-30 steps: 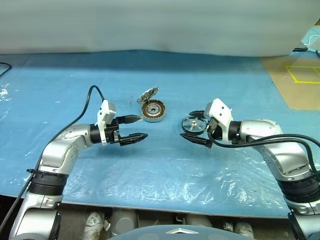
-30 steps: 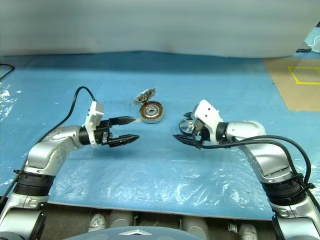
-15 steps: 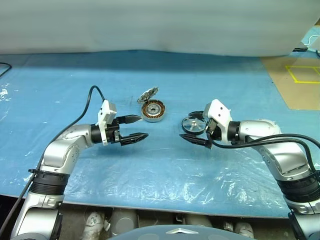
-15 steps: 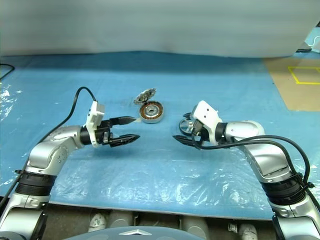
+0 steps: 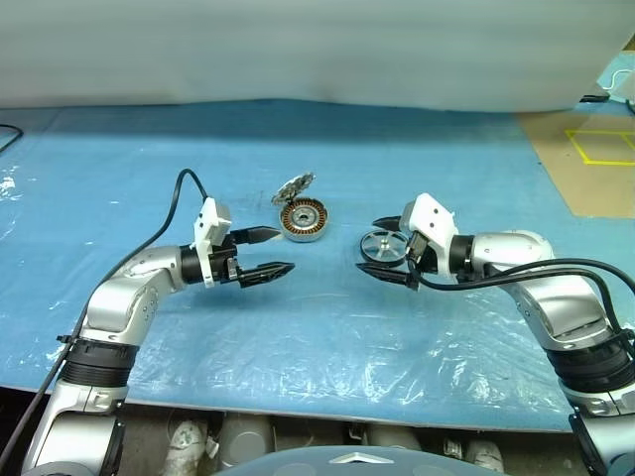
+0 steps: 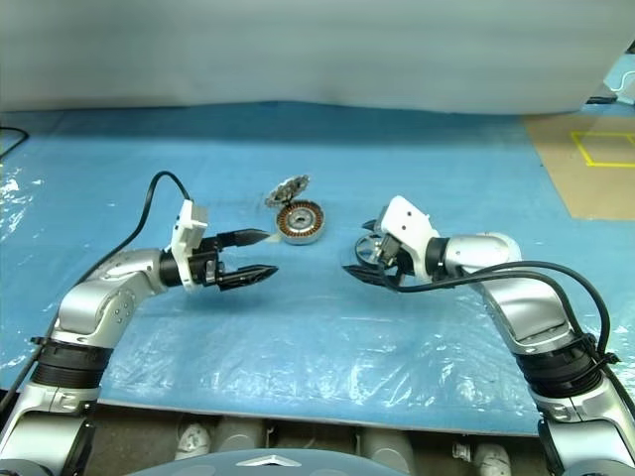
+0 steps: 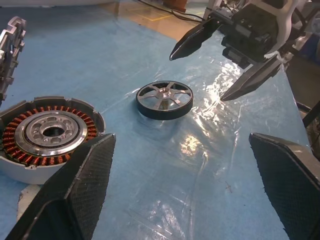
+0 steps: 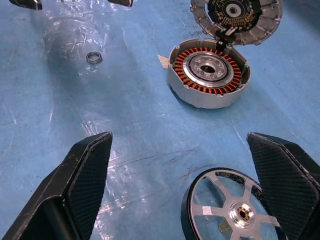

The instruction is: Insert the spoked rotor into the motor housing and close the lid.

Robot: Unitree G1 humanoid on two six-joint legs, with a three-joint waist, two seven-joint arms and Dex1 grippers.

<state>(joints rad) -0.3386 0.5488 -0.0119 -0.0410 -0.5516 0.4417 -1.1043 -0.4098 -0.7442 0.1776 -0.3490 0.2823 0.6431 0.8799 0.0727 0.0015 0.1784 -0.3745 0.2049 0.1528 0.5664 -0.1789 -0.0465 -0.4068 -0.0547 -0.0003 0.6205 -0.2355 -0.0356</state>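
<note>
- My right claw [image 5: 387, 251] sits right of centre in the head view, released, its two black fingers spread wide and held well above the spoked rotor [image 5: 383, 246] without gripping it. Neither fingertip touches the rim.
- The spoked rotor lies flat on the blue tabletop [image 5: 327, 337], hub up, just right of the motor housing [image 5: 303, 219], with a clear gap between them.
- The motor housing stands in the upper middle of the frame, open, copper windings and silver centre showing. The lid [image 5: 295, 185] is tilted up at its far rim, so the mouth is free.
- My left claw [image 5: 266, 252] hangs left of centre, also released and holding nothing, pointing toward the housing with the far fingertip well above the table, short of its near wall.
- A small loose ring [image 8: 93, 57] lies on the tabletop in the right wrist view, upper left, apart from everything else.
- Risk one: the rotor is thin and flat, so if I close too high the fingers may slide over the rim or skate it across the glossy plastic sheet.
- Risk two: a tilted rotor could jam on the housing rim instead of dropping in.
- Risk three: the housing looks unheld, so a push from either claw could shove it or knock the lid shut too soon.
</note>
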